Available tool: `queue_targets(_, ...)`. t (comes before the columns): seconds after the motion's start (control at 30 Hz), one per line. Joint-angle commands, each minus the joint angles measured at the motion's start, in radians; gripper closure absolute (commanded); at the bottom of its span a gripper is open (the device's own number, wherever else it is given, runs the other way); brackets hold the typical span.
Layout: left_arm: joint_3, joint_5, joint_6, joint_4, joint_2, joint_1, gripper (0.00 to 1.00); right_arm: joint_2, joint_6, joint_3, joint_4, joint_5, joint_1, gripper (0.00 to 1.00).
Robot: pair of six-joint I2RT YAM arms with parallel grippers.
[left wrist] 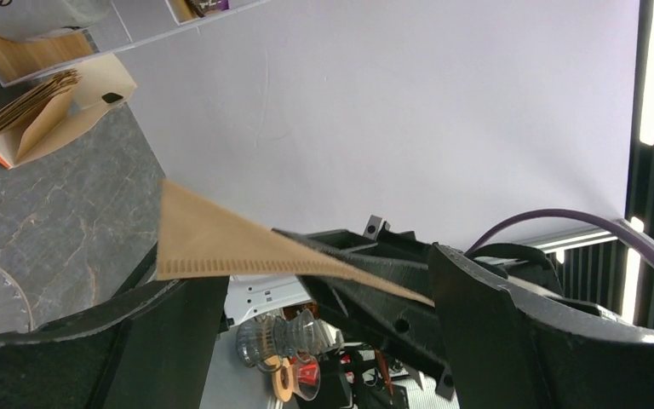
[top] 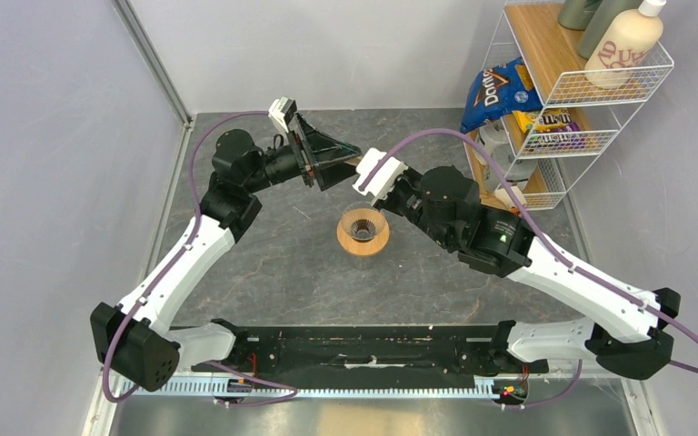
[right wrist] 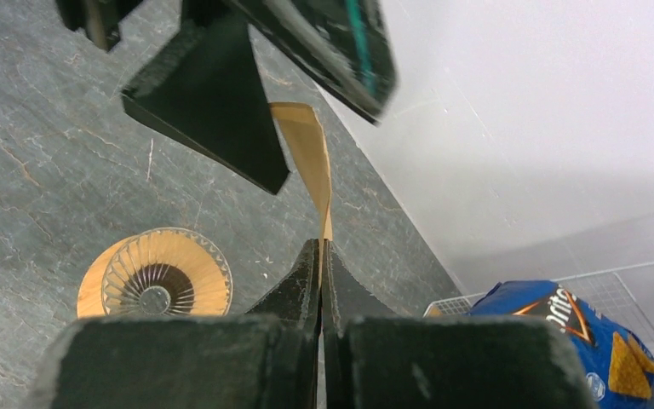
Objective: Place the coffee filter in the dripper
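Paper filter (right wrist: 311, 162), thin, tan, fan-shaped, hangs in air, apart from dripper (top: 362, 232), a clear glass cone with dark ribbed inside on round orange-brown wooden collar, upright on grey stone-look table (top: 264, 272). Right gripper (right wrist: 321, 256) pressed together on filter's tip. Left gripper (top: 338, 156) spread wide, fingers either side of paper; you cannot tell if they touch it. From above you get only a tan sliver; rest hidden behind left fingers.
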Motion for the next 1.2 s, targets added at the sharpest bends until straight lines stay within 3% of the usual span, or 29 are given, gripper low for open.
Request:
queue_targets(0.0, 0.056, -0.013, -0.011, 0.061, 0.01, -0.015, 0.08, 0.01, -0.038, -0.015, 0.075, 0.019, 0.023, 1.0)
queue_targets(0.2, 0.045, 0.0, 0.016, 0.064, 0.01, -0.027, 0.42, 0.005, -0.058, -0.046, 0.082, 0.012, 0.034, 1.0)
queue_targets(0.3, 0.029, 0.011, 0.029, 0.062, 0.002, -0.027, 0.65, -0.002, -0.075, -0.057, 0.084, 0.015, 0.035, 1.0)
queue_targets(0.43, 0.016, 0.015, 0.049, 0.036, -0.004, -0.027, 0.78, -0.017, -0.105, -0.074, 0.094, 0.009, 0.034, 1.0)
queue_targets(0.47, 0.014, 0.019, 0.051, 0.031, -0.005, -0.027, 0.78, -0.021, -0.116, -0.078, 0.099, 0.01, 0.034, 1.0)
queue_targets(0.57, 0.004, 0.024, 0.071, 0.0, -0.021, -0.025, 0.25, -0.041, -0.203, -0.108, 0.12, 0.005, 0.034, 1.0)
queue_targets(0.6, -0.003, 0.021, 0.084, -0.019, -0.033, -0.026, 0.13, -0.053, -0.252, -0.139, 0.15, 0.01, 0.034, 1.0)
queue_targets(0.8, -0.061, 0.009, 0.089, -0.035, -0.081, -0.024, 0.1, -0.119, -0.504, -0.281, 0.341, 0.043, 0.039, 1.0)
queue_targets(1.03, -0.068, -0.002, 0.072, -0.032, -0.061, -0.025, 0.1, -0.109, -0.671, -0.376, 0.545, 0.041, 0.091, 1.0)
queue_targets(1.13, -0.065, 0.006, 0.071, -0.018, -0.059, -0.024, 0.27, -0.11, -0.726, -0.409, 0.588, 0.027, 0.113, 1.0)
queue_targets(1.17, -0.065, 0.01, 0.071, -0.011, -0.061, -0.024, 0.38, -0.114, -0.733, -0.414, 0.585, 0.024, 0.116, 1.0)
